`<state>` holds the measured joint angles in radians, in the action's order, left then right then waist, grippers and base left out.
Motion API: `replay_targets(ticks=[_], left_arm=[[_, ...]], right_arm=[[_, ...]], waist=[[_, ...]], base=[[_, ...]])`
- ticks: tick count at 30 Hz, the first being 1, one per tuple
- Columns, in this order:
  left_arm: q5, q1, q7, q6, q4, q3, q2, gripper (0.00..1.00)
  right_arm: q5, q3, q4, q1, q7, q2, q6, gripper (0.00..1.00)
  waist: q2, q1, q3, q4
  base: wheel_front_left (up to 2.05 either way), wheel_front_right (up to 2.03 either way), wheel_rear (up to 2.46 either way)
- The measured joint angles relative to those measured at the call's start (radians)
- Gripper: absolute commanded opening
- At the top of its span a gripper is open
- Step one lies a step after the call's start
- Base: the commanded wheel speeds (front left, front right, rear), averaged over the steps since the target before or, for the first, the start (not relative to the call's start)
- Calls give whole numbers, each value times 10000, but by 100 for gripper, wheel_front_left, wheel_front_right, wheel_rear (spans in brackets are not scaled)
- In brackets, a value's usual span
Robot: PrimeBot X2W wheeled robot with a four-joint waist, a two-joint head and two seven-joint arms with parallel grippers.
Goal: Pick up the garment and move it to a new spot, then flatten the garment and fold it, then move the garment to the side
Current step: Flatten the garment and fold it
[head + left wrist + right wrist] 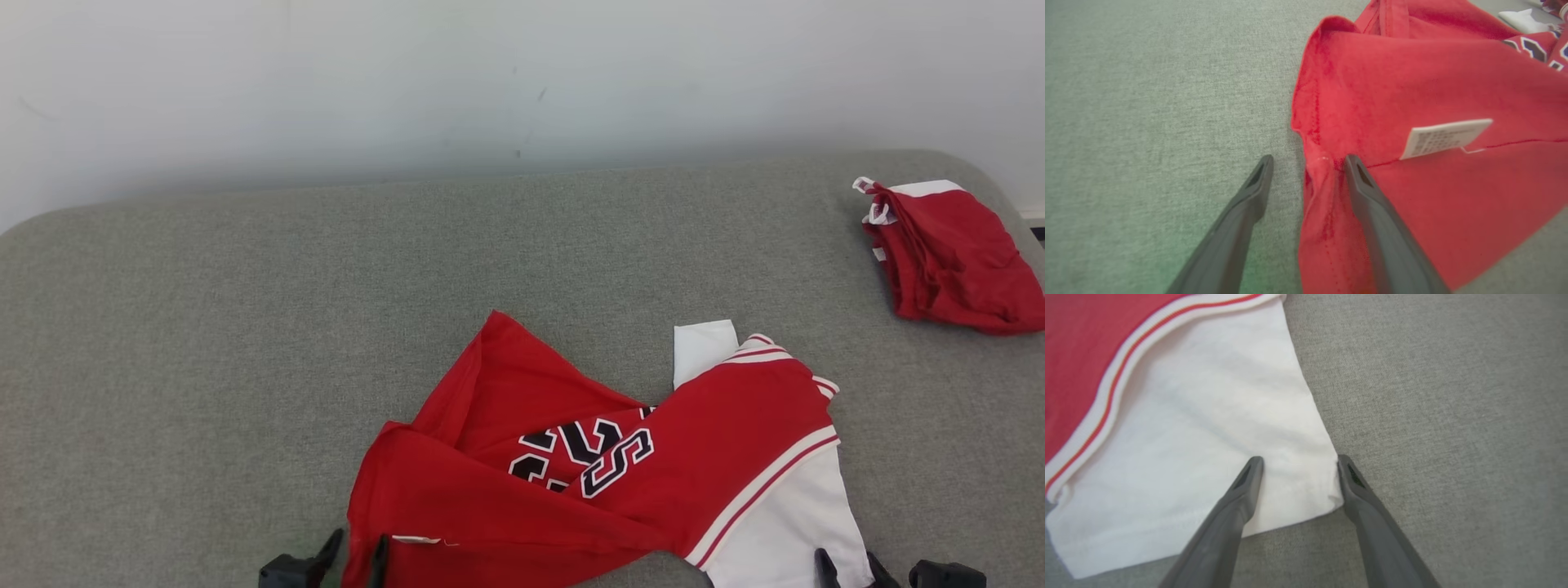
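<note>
The garment [718,433] is a red jersey with white sleeves and black-and-white lettering, lying crumpled on the near middle of the grey padded surface. My left gripper [357,557] is at the garment's near left corner. In the left wrist view that gripper [1309,161] is open, its fingers straddling a raised red hem fold [1318,192], with a white label [1443,138] just beyond. My right gripper [851,569] is at the white sleeve's near right corner. In the right wrist view it [1300,461] is open around the sleeve corner [1306,486], resting on the cloth.
A second red-and-white garment [955,253] lies folded at the far right of the grey surface [204,343], near its rounded edge. A pale wall [490,82] rises behind. Bare grey cloth spreads to the left and behind the jersey.
</note>
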<state>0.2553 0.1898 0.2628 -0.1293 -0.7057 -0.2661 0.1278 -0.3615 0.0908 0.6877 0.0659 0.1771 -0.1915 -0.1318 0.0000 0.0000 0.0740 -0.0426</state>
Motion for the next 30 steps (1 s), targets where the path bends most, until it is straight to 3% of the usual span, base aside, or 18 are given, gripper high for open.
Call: replay_targets(ticks=[1,8,18,24,30], left_arm=[[4,11,0,0,52,-75,19,0],[188,-98,-4,-2,811,29,52,0],[291,-43,-75,-15,3333,65,533,0],[1175,2477,-1312,-15,4608,-669,1444,0],[2339,6491,-2665,-17,4878,-1160,2117,0]], right_arm=[[-52,56,27,31,29,-8,0,0],[-489,278,-102,70,491,-19,0,0],[-1678,458,-2989,778,798,-399,0,0],[-2290,577,-3747,3376,161,-855,0,0],[-2897,374,-3127,7357,-662,-1124,0,0]], waist=[[-1,0,-15,4],[0,1,-127,38],[0,0,-43,-87],[0,1,388,-214],[1,2,1326,-298]], base=[[0,0,0],[0,0,0],[0,0,0],[0,0,0],[0,0,0]])
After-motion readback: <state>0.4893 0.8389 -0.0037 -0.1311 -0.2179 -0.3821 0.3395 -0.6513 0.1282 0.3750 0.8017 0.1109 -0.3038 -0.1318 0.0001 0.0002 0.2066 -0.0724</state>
